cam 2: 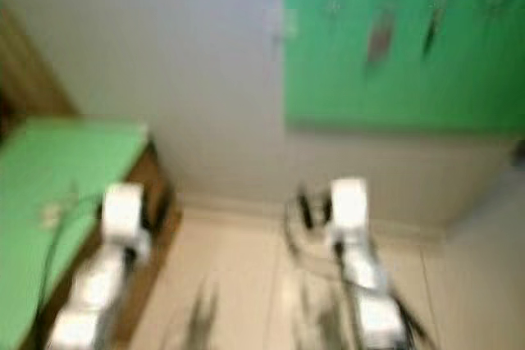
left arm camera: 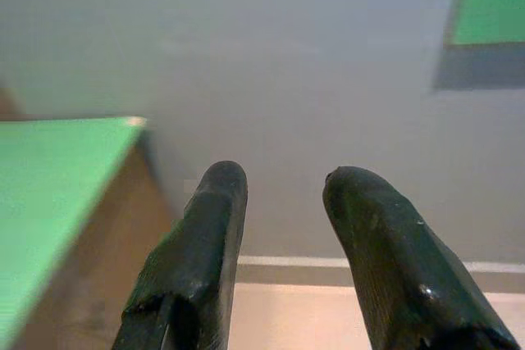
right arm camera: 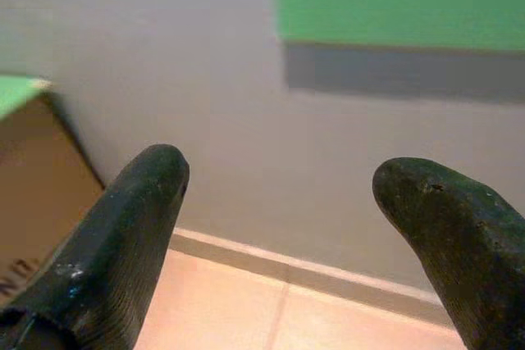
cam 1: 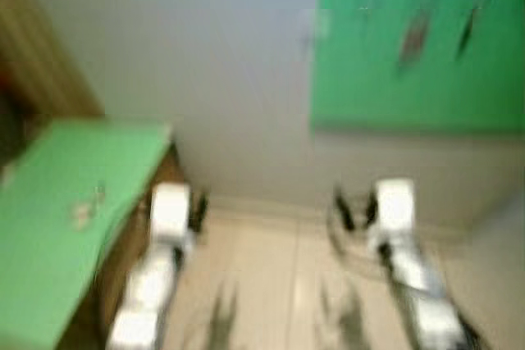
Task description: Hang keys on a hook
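Note:
The head views are blurred. A green board (cam 1: 361, 79) hangs on the grey wall to the right, with two dark things (cam 1: 414, 36) dangling from its upper part. A small pale object (cam 1: 82, 212), possibly the keys, lies on the green table top (cam 1: 49, 260) at the left. My left gripper (left arm camera: 279, 182) is open and empty, held up beside the table's corner and pointing at the wall. My right gripper (right arm camera: 279, 174) is wide open and empty, below the green board and well short of it.
The table has a brown wooden side (left arm camera: 90, 284) close to my left arm. A pale skirting strip (right arm camera: 312, 272) runs along the foot of the wall above a light tiled floor (cam 1: 271, 284). A brown panel (cam 1: 33, 55) stands at the far left.

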Motion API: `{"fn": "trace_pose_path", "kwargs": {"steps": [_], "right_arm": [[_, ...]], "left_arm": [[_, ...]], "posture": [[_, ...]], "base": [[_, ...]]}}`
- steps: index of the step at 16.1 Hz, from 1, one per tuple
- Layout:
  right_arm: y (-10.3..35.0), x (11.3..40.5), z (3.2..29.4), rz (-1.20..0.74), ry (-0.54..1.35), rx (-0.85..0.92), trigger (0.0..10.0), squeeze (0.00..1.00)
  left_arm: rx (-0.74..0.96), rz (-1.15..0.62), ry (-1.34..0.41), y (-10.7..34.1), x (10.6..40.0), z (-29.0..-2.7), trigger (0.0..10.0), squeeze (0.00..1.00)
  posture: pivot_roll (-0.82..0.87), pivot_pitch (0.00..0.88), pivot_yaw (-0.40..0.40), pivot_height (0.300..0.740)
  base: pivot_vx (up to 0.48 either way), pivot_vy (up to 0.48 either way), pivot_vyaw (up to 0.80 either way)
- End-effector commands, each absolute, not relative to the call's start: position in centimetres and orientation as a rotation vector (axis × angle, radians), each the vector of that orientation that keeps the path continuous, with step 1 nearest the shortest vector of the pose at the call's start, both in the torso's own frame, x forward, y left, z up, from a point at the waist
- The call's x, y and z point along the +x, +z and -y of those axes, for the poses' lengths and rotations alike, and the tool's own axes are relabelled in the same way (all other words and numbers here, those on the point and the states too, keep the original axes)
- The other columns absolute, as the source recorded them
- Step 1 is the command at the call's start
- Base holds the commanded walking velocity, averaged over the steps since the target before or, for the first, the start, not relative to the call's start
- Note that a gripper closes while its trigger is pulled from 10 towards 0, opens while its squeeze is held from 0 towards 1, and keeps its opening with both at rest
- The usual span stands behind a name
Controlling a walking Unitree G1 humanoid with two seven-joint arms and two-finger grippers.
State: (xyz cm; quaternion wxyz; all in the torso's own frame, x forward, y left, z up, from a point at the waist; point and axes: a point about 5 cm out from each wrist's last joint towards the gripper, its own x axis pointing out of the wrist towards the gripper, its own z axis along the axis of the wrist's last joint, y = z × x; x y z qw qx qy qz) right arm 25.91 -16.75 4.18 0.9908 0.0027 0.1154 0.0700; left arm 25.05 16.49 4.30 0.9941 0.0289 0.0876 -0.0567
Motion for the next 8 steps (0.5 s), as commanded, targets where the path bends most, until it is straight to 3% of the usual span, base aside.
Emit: {"fn": "trace_pose_path", "kwargs": {"steps": [1,2,8], "right_arm": [[4.33,25.91,17.63,-0.223,0.111,-0.011,10.0,0.0],[4.27,25.93,17.61,-0.225,0.11,-0.011,10.0,0.0],[3.46,25.47,17.42,-0.245,0.108,-0.01,10.0,0.0]], "left_arm": [[0.055,-0.155,-0.155,4.71,25.54,-15.6,10.0,0.0],[0.044,-0.154,-0.166,4.78,25.67,-15.5,10.0,0.0],[0.078,-0.149,-0.198,5.2,26.45,-15.54,10.0,0.0]], "posture": [[-0.21,0.0,0.121,0.74],[-0.21,0.0,0.122,0.74],[-0.22,0.0,0.136,0.74]], "base": [[0.0,0.0,0.0],[0.0,0.0,0.0],[0.435,0.0,0.0]]}}
